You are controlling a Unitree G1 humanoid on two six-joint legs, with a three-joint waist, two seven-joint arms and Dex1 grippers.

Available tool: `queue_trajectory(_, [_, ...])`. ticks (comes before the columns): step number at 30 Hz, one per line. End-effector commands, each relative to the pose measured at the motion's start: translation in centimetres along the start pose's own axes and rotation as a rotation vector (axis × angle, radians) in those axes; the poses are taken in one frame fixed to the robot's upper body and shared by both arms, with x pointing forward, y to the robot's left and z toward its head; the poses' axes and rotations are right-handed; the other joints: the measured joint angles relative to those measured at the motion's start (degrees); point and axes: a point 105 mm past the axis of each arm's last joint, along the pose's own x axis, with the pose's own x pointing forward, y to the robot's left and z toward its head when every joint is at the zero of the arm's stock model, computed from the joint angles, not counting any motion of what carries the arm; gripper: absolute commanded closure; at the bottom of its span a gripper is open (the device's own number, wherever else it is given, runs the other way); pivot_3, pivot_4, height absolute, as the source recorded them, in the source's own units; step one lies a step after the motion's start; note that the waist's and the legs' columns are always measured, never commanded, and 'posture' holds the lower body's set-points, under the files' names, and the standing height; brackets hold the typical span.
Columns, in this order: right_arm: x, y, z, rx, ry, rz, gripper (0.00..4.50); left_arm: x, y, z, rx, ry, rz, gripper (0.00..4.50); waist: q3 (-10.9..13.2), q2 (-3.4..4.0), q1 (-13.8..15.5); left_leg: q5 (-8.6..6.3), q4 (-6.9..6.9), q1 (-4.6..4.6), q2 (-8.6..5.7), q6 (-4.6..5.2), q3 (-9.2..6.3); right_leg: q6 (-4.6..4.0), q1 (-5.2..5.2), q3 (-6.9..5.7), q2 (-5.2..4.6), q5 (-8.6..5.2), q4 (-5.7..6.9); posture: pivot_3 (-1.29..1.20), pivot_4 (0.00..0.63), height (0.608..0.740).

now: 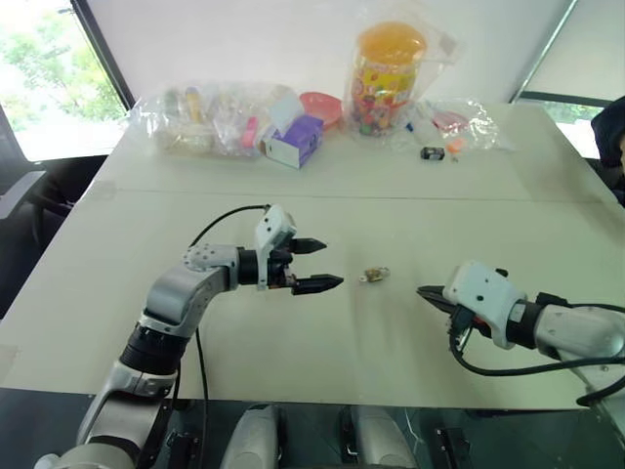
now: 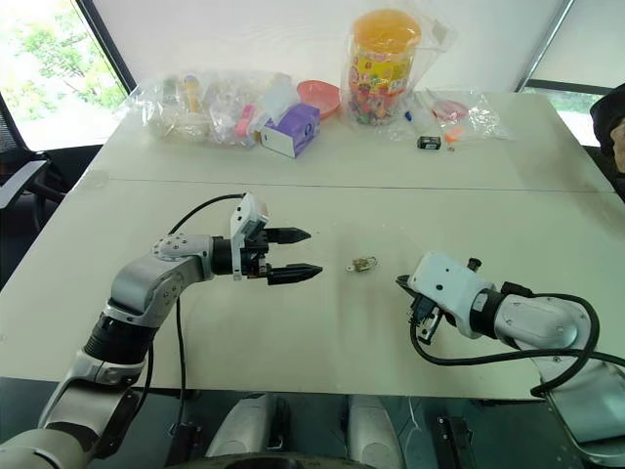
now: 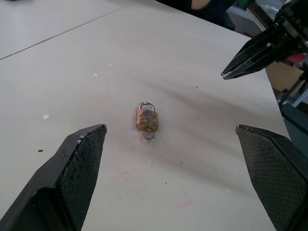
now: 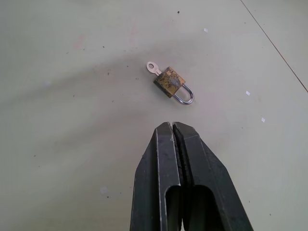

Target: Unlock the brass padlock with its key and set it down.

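The brass padlock (image 1: 374,276) lies flat on the pale table (image 1: 293,332) between my two grippers, touched by neither. Its silvery shackle (image 4: 184,97) looks seated in the body. A small silvery key (image 4: 153,68) sticks out of the bottom end. My left gripper (image 1: 332,264) hovers to the padlock's left, pointing at it, open with nothing between its fingers (image 3: 79,159). My right gripper (image 1: 421,290) is to the padlock's right, tips aimed at it, shut and empty; the right wrist view shows its pressed-together fingers (image 4: 163,159) a short way from the shackle.
Along the table's far side stand clear plastic bags (image 1: 200,119), a purple box (image 1: 296,140), a pink bowl (image 1: 320,106), an orange-lidded jar (image 1: 388,73) and a small black object with orange bits (image 1: 433,152). A seam (image 1: 342,193) crosses the table. A person's dark sleeve (image 1: 613,132) shows at the far right.
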Motion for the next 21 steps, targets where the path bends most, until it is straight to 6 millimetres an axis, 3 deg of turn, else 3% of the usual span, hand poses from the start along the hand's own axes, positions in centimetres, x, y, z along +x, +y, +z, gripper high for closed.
queue_trajectory(1, [-0.5,-0.2,1.0,-0.043,-0.025,-0.005,4.50,-0.1,-0.4,1.1,0.045,-0.019,-0.030,0.03,0.00,0.00,-0.06,0.00,0.00,0.00,0.00,0.00,0.00,0.00,0.00,0.00,0.01,0.00,0.00,0.00,0.150,0.735])
queue_trajectory(8, [0.1,-1.3,1.5,-0.056,-0.059,-0.014,4.50,-0.1,-0.1,2.1,0.023,-0.051,-0.020,0.03,0.00,-0.01,-0.03,0.00,0.00,0.00,0.00,0.00,0.00,0.00,0.00,0.00,0.00,0.00,0.00,0.00,0.150,0.735])
queue_trajectory(21, [1.7,-1.9,1.3,-0.085,-0.095,0.053,4.50,-0.3,-0.1,1.2,0.055,-0.013,0.015,0.03,0.00,-0.01,-0.05,0.00,0.00,0.00,0.01,0.00,0.00,0.00,0.00,0.00,-0.01,0.00,0.00,0.00,0.150,0.735])
